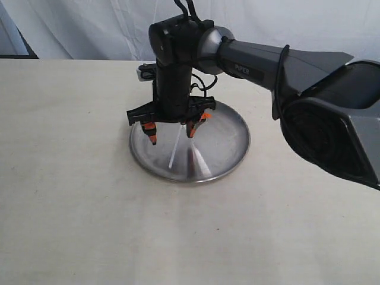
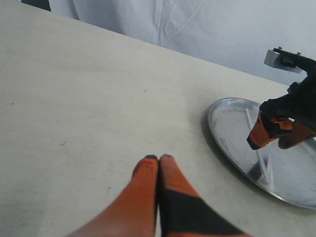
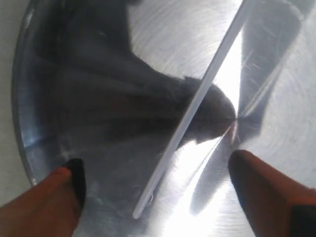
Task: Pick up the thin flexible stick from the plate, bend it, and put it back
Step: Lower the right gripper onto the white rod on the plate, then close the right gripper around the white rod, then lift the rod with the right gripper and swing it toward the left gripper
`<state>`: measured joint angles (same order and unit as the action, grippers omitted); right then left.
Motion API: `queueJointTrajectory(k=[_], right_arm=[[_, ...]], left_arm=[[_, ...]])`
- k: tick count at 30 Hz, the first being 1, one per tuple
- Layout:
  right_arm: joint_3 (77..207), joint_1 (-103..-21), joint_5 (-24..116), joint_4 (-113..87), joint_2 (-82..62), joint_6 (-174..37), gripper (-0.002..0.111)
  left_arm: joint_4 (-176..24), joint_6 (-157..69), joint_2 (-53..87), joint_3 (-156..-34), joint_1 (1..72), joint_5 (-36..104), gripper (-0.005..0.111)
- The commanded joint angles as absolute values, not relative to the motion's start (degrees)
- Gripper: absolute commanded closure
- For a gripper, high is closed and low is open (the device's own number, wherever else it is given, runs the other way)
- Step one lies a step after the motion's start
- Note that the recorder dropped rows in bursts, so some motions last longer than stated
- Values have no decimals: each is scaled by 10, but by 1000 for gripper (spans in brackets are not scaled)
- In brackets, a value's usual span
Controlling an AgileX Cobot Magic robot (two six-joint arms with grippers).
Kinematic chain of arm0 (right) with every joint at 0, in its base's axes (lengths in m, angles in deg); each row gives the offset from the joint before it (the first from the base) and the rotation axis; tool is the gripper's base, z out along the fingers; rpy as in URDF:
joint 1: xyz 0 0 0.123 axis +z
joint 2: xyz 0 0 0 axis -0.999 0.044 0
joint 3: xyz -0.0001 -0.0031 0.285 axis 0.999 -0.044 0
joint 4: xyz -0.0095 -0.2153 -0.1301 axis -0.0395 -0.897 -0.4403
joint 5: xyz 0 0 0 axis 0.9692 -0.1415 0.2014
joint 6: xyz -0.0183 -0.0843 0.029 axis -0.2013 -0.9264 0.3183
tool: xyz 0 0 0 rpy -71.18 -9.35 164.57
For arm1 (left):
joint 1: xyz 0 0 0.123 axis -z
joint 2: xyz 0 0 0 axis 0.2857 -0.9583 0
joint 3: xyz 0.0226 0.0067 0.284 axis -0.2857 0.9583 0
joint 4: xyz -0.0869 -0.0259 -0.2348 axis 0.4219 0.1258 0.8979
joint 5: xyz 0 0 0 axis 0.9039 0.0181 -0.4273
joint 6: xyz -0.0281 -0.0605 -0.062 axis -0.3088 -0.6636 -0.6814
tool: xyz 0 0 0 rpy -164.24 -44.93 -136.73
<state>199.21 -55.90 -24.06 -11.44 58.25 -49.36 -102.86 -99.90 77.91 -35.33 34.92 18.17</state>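
The thin whitish stick point(image 1: 176, 146) lies flat and straight on the shiny steel plate point(image 1: 228, 155) in the middle of the table. My right gripper point(image 1: 172, 129) hangs open just above the plate, one orange finger on each side of the stick's near end. Up close in the right wrist view, the stick point(image 3: 197, 98) runs between the spread fingertips point(image 3: 66, 180) of the right gripper point(image 3: 158, 175), its end lying between them. My left gripper point(image 2: 158, 160) is shut with nothing in it, well above bare table beside the plate point(image 2: 222, 123); the stick point(image 2: 256, 143) shows there too.
The beige table point(image 1: 71, 196) spreads wide around the plate. A white cloth backdrop point(image 1: 89, 27) hangs behind the table's far edge. The right arm's grey body point(image 1: 320, 101) fills the space at the right.
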Motion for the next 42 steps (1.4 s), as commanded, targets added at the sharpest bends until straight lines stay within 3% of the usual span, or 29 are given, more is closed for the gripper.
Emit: queueJointTrajectory(k=[1,7,9,12,18,37,42], right_arm=[[1996,-560,-243,-118,590,-499,28],[1996,-560,-243,-122,616,-499,61],[1996,-560,-243,-119,626,-499,77],[1996,-560,-243,-96,640,-501,109],[1963,-560,-243,-72,651,-571,109],[1962,-558,-243,-167,476,-603,109],[1898,-554,-243,-191,432,-603,109]], left_arm=[[-1031,-998,782,-352,349,181,107],[-1031,-998,782,-352,349,181,107],[-1031,-998,782,-352,349,181,107],[-1031,-998,782,-352,349,181,107],[-1031,-998,782,-352,349,181,107],[-1031,-998,782,-352,349,181,107],[-1031,-998,782,-352,349,181,107]])
